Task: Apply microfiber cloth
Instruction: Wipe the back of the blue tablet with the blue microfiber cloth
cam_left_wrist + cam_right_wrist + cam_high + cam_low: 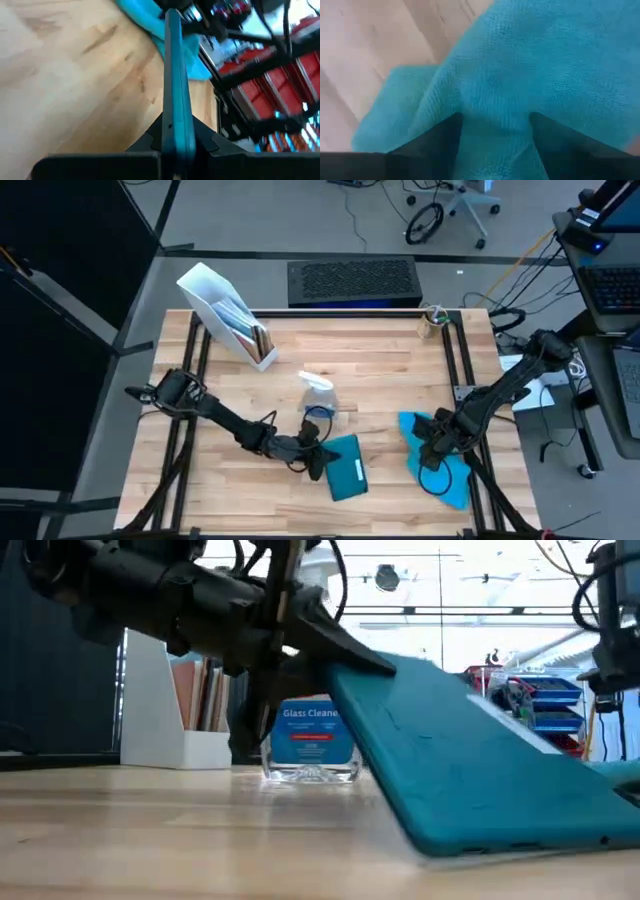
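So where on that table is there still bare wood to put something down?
The near-left corner, below the left arm, is bare. So is the far stretch between the file holder and the table's right rail. It is crowded around the spray bottle, tablet and microfiber cloth.

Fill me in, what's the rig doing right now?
The left tool is shut on the edge of the teal tablet, tilting it up with its far end on the table. The right tool is down on the microfiber cloth at the right side, fingers pressed into the fabric; grip unclear. Cloth and tablet are apart. The glass cleaner bottle stands behind.
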Controlling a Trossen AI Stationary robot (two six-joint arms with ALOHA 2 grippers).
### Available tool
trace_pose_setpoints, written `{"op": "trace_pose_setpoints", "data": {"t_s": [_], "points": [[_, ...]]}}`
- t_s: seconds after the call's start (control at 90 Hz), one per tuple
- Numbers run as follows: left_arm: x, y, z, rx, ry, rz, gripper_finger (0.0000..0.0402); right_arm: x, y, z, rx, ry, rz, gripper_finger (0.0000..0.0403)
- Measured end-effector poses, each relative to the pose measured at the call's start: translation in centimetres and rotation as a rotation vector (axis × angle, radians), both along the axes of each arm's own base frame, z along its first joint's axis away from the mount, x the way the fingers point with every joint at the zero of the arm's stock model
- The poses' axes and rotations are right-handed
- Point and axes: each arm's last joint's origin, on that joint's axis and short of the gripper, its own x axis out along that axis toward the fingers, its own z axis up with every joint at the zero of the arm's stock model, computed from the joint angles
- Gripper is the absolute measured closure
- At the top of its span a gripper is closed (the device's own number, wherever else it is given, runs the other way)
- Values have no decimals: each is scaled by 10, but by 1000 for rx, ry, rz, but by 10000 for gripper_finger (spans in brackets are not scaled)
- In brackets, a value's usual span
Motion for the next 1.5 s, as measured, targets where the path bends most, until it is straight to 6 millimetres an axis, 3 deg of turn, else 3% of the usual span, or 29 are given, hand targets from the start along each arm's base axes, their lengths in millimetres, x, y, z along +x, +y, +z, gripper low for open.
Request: {"op": "trace_pose_setpoints", "data": {"t_s": [0.256, 0.478, 1.233, 1.367, 1.5], "points": [[1, -1, -11, -83, 23, 44, 388, 3, 3, -9, -35, 8, 7, 180], [2, -1, -40, -169, 57, 100, 378, 8, 4, -9, -58, -63, 23, 180], [4, -1, -40, -113, 14, 63, 361, 12, 6, -8, -75, -131, 67, 180], [3, -2, -40, -110, 15, 59, 331, 6, 3, 0, -33, -60, 59, 180], [3, -3, -41, -106, 15, 57, 304, 5, 3, 26, -14, -78, 20, 180]]}}
